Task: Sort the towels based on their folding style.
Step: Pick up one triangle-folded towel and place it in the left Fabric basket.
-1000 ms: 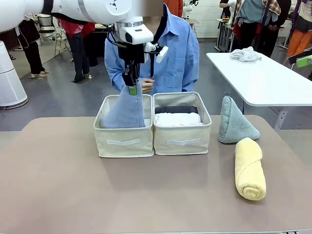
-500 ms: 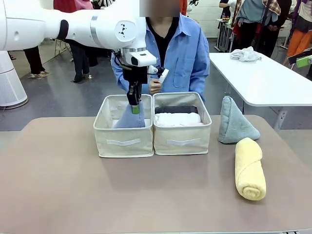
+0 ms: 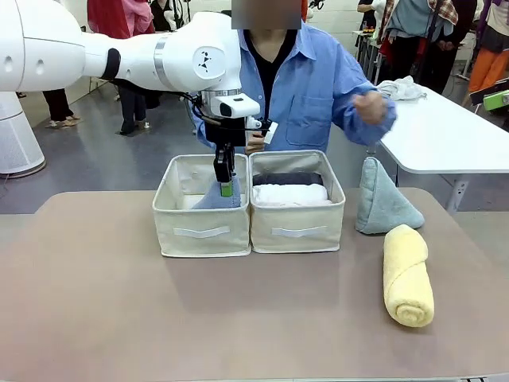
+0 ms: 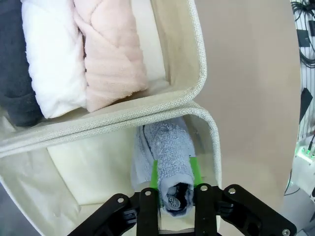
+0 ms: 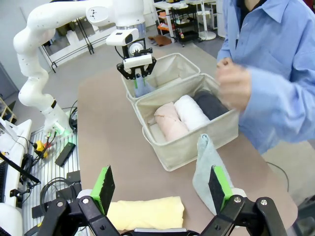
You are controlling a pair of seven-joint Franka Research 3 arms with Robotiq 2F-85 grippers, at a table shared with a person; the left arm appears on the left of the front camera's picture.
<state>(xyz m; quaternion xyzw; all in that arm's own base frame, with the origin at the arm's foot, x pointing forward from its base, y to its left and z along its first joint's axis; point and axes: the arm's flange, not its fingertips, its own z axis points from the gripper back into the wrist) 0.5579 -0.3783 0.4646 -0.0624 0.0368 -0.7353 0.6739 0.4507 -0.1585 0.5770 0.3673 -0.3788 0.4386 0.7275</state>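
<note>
- Towels are in two places: four in the bins, two on the bare table (image 3: 95,302) at the right.
- Behind the bins stands a person (image 3: 294,87) in a blue shirt. One hand (image 3: 367,107) is raised and blurred.
- From the left comes the left arm (image 3: 119,56), and it points straight down into the left bin (image 3: 199,231).
- Beside it, touching, stands the right bin (image 3: 298,231). Both are at the back edge of the table.
- On the table, well apart from the bins, lies the yellow roll (image 3: 407,274), with one end toward the camera.
- Just behind it stands the green cone (image 3: 383,203), upright, near the right bin.
- Inside the left bin is the blue cone (image 4: 165,152), tip up, in the corner next to the right bin.
- Side by side in the right bin lie the grey roll (image 3: 288,179), nearest the person, then the white roll (image 3: 290,194), then the pink roll (image 4: 113,54).
- At the tip of the blue cone the left gripper (image 3: 227,188) has a narrow gap. Its pads (image 4: 154,172) press on both sides of the tip.
- Above the yellow roll and the green cone hangs the right gripper (image 5: 162,189), with fingers wide and nothing between them.
</note>
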